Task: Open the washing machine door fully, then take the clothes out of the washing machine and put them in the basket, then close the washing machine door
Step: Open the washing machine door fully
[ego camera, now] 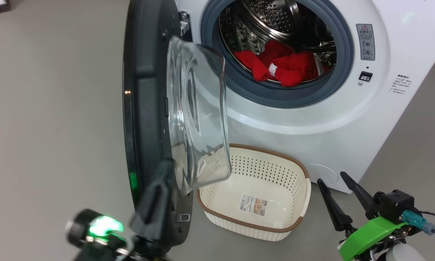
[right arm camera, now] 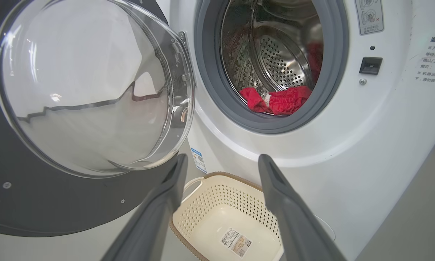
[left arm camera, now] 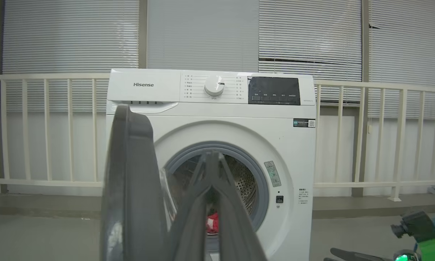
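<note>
The washer (ego camera: 311, 119) stands with its door (ego camera: 148, 90) swung open. The basket (ego camera: 268, 166) sits on the floor below. Clothes (ego camera: 286, 65) lie in the drum. Left gripper (left arm camera: 212, 159) pinched together beside the door; right gripper (ego camera: 330, 177) spread apart.

Clothes (ego camera: 282, 67) lie in the washing machine (ego camera: 311, 119); the basket (ego camera: 261, 165) sits before it, right of the door (ego camera: 148, 108).

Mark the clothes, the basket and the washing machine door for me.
the clothes (ego camera: 286, 67): head view, middle of the red heap.
the basket (right arm camera: 210, 232): right wrist view, bare inner floor.
the washing machine door (right arm camera: 86, 90): right wrist view, centre of its glass bowl.
</note>
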